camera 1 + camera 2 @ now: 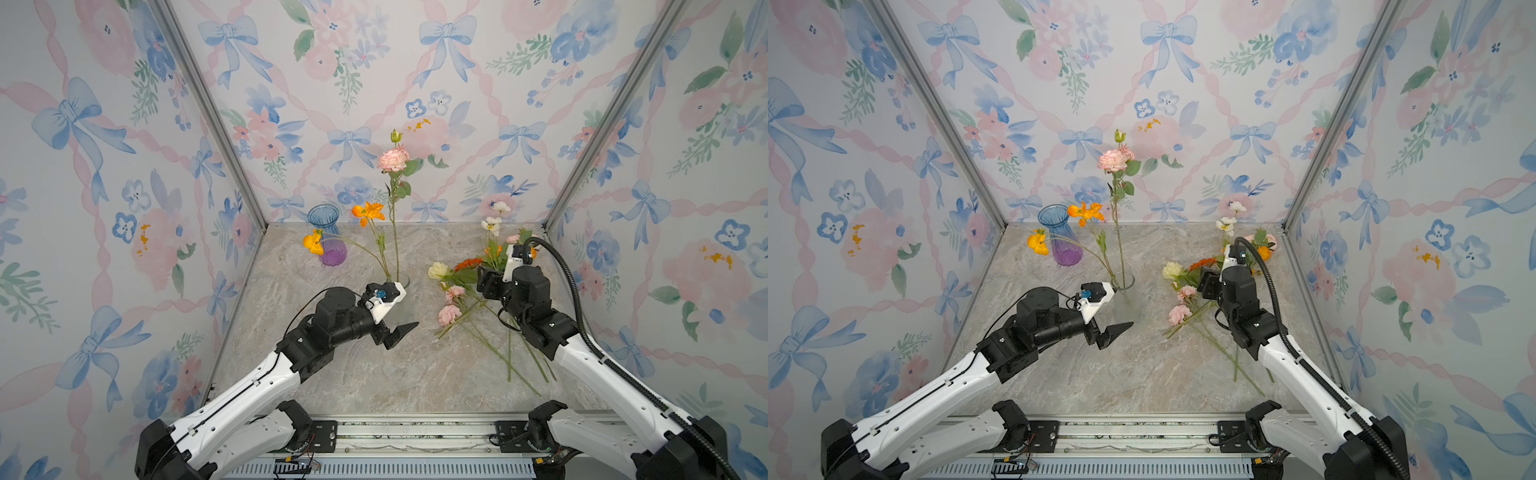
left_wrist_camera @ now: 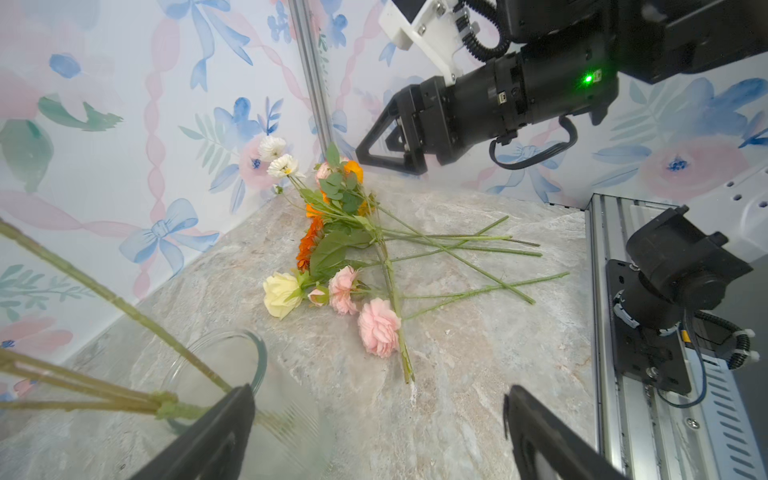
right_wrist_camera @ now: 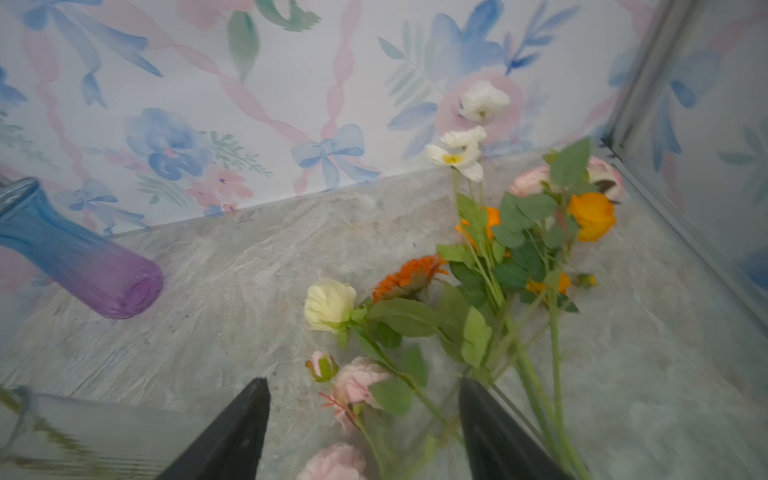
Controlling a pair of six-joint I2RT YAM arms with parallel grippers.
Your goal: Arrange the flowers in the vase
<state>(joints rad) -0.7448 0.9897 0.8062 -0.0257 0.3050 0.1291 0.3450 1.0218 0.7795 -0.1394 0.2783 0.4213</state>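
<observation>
Top views: pink and orange flowers [image 1: 392, 160] stand in the clear vase [image 1: 1124, 284] mid-surface [image 1: 365, 374]; a pile [image 1: 451, 315] lies to its right. Left wrist: left pincer [image 2: 374, 407] gapes empty beside that vase. Right wrist: right pincer [image 3: 365, 415] is spread wide above the pile, gripping nothing.

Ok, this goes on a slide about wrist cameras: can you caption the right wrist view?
Right gripper, jaws open, above loose flowers lying on the marble table; a blue-to-purple vase beyond.
</observation>
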